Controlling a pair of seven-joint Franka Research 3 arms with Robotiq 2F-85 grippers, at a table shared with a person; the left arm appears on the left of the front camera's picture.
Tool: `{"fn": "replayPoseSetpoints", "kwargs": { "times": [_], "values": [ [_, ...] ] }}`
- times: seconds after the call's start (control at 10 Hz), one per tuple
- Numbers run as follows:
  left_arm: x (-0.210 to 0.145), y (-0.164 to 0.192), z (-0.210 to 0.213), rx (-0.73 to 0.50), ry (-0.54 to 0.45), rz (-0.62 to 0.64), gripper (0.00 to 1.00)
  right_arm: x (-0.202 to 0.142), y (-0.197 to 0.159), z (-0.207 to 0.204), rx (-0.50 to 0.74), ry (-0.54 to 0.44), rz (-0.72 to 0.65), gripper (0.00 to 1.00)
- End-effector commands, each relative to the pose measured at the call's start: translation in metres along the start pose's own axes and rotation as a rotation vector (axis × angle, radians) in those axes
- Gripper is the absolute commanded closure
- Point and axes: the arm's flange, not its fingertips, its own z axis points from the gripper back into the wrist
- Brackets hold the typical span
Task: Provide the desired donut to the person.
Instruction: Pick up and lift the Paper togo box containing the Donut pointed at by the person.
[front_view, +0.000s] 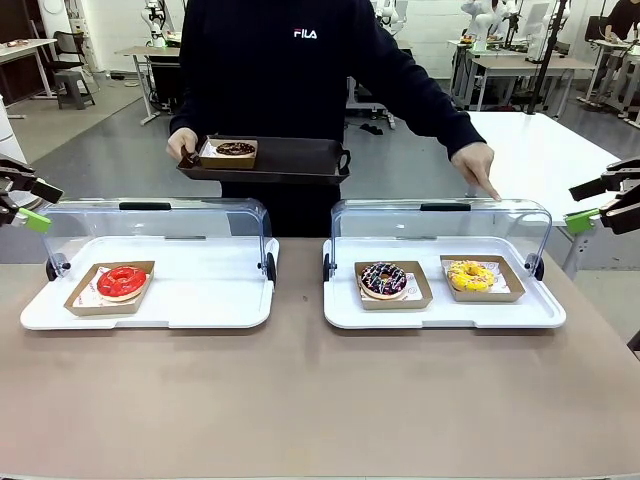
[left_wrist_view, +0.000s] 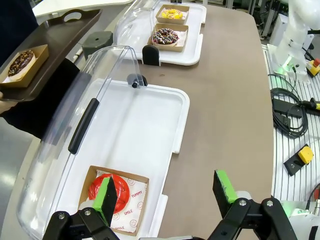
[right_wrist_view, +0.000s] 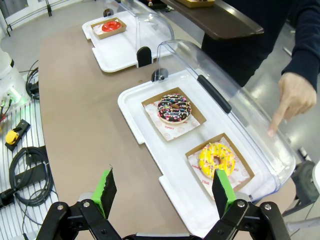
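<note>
Smooth, matte brown desk nearest. Spread wide, green pads gripping nothing: left pincer, right pincer. Sitting in a square cardboard tray at the right end of the glossy white tray: yellow-glazed ring donut. Touching the clear domed lid just beyond it: person's hand, one fingertip extended.

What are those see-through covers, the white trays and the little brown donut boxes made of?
The covers look like clear, glossy hard plastic: things show through and light glints on them. The white trays seem smooth moulded plastic, with rounded rims and a slight sheen. The brown boxes look like matt cardboard with folded-up edges, probably.
</note>
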Motion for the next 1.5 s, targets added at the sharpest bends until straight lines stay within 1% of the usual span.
{"fn": "replayPoseSetpoints", "kwargs": {
  "times": [0.0,0.5,0.6,0.7,0.8,0.9,1.0,1.1,1.2,1.4],
  "values": [
    [0.001,0.003,-0.001,0.0,-0.016,-0.001,0.0,0.0,-0.002,-0.003,0.008,-0.034,0.012,0.0],
    [0.001,0.003,-0.001,0.0,-0.016,-0.001,0.0,0.0,-0.002,-0.003,0.008,-0.034,0.012,0.0],
    [0.001,0.003,-0.001,0.0,-0.016,-0.001,0.0,0.0,0.0,0.0,0.0,0.0,0.0,0.0],
    [0.001,0.003,-0.001,0.0,-0.016,-0.001,0.0,0.019,-0.004,-0.011,0.039,0.069,0.093,0.0],
    [0.001,0.003,-0.001,0.0,-0.016,-0.001,0.0,0.032,-0.002,-0.036,0.084,0.176,0.15,0.0],
    [0.001,0.003,-0.001,0.0,-0.016,-0.001,0.0,0.036,0.0,-0.063,0.114,0.275,0.176,0.0],
    [0.001,0.003,-0.001,0.0,-0.016,-0.001,0.0,0.032,0.0,-0.086,0.127,0.352,0.203,0.0],
    [0.001,0.003,-0.001,0.0,-0.016,-0.001,0.0,0.019,-0.001,-0.104,0.115,0.45,0.235,0.0],
    [0.001,0.003,-0.001,0.0,-0.016,-0.001,0.0,0.005,-0.002,-0.117,0.121,0.527,0.268,0.0],
    [0.001,0.003,-0.001,0.0,-0.016,-0.001,0.0,-0.02,-0.014,-0.137,0.153,0.555,0.344,0.0]
  ]
}}
